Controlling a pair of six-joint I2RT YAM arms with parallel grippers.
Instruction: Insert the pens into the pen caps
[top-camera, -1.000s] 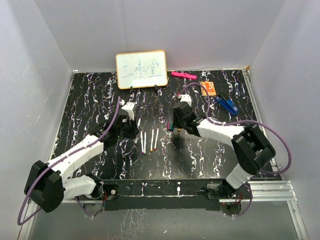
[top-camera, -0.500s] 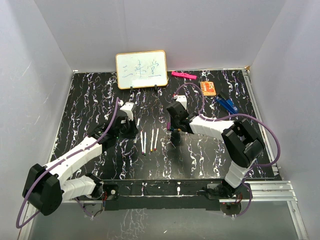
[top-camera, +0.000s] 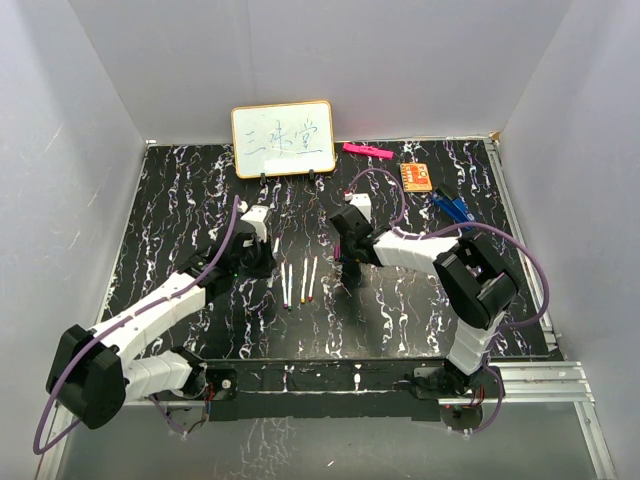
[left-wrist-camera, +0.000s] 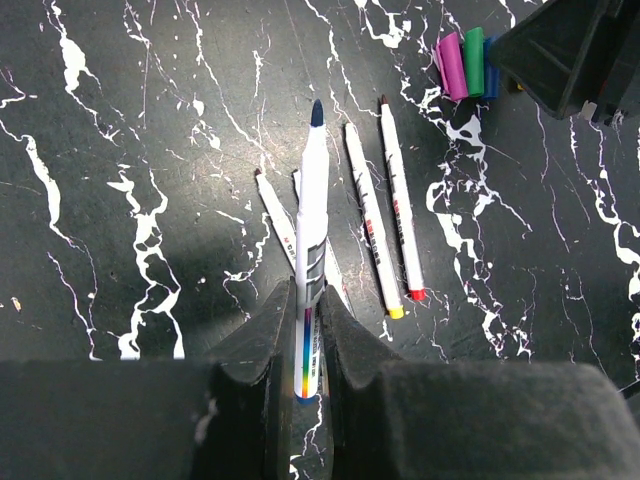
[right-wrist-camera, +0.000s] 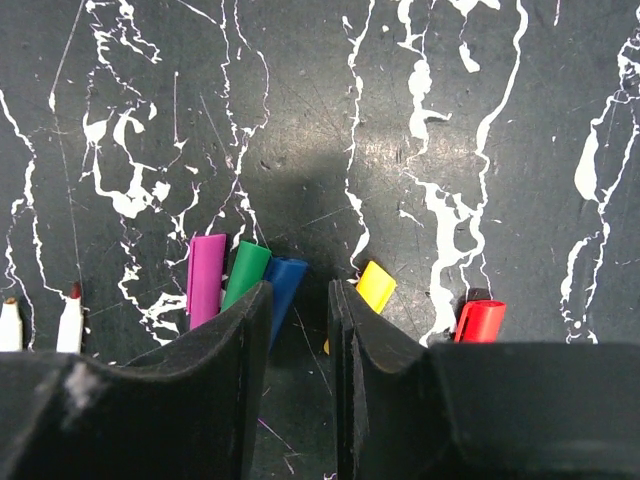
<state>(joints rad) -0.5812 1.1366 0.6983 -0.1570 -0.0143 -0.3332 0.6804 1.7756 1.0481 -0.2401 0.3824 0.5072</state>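
Note:
In the left wrist view my left gripper (left-wrist-camera: 305, 295) is shut on a white pen (left-wrist-camera: 312, 200) with a dark blue tip that points away from me. Four more white pens (left-wrist-camera: 372, 220) lie side by side on the black marble table just beyond it. In the right wrist view my right gripper (right-wrist-camera: 298, 295) is slightly open and empty, low over the caps. The purple cap (right-wrist-camera: 206, 278), green cap (right-wrist-camera: 245, 272) and blue cap (right-wrist-camera: 285, 280) lie by its left finger. The yellow cap (right-wrist-camera: 376, 286) and red cap (right-wrist-camera: 481, 322) lie by its right finger. From above, the left gripper (top-camera: 262, 258) and right gripper (top-camera: 347, 262) flank the loose pens (top-camera: 306, 280).
A small whiteboard (top-camera: 283, 139) stands at the table's back edge. A pink flat bar (top-camera: 367, 151), an orange card (top-camera: 416, 176) and a blue clip (top-camera: 455, 208) lie at the back right. White walls close in the table on three sides.
My right gripper has moved down over the caps, and its arm has swung inward. My left gripper has stayed nearly still with the pen in it.

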